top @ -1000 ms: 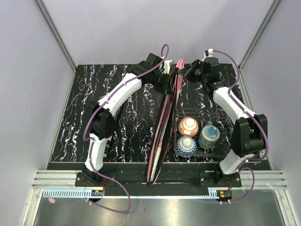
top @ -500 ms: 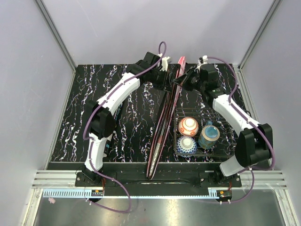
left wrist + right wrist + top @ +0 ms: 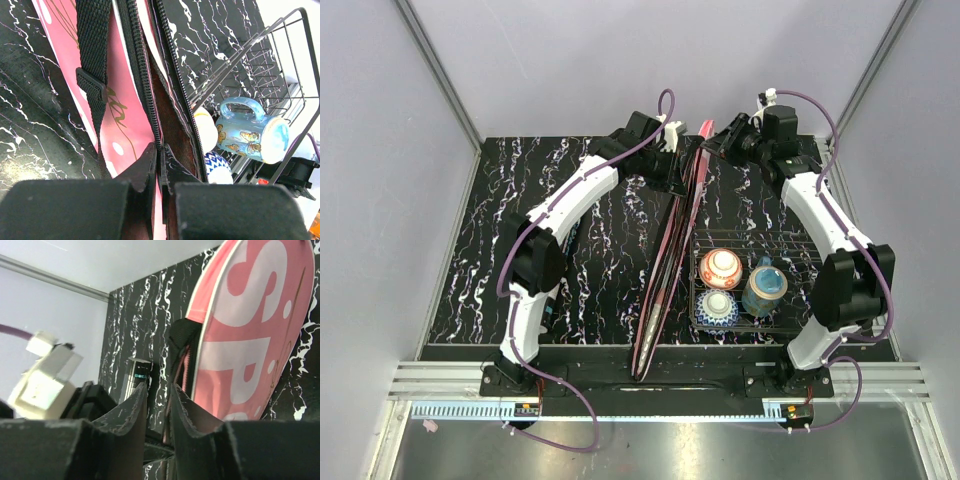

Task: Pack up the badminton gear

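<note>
The long pink racket cover stands on its edge across the middle of the table, from the near edge to the far side. My left gripper is shut on its black zipper edge near the far end; in the left wrist view the gripper pinches that edge. My right gripper hovers just right of the cover's far tip, open with nothing between its fingers. The cover's white lettering fills the right of the right wrist view. A black tube lies on the table beyond.
A black wire basket stands right of the cover. It holds two patterned bowls and a blue mug. The basket's wire rim is close to the cover. A black carry strap runs along the cover's side.
My right gripper has opened, let go of the cover's far end, and pulled back a little to the far right. The left gripper keeps its hold and has not moved.
</note>
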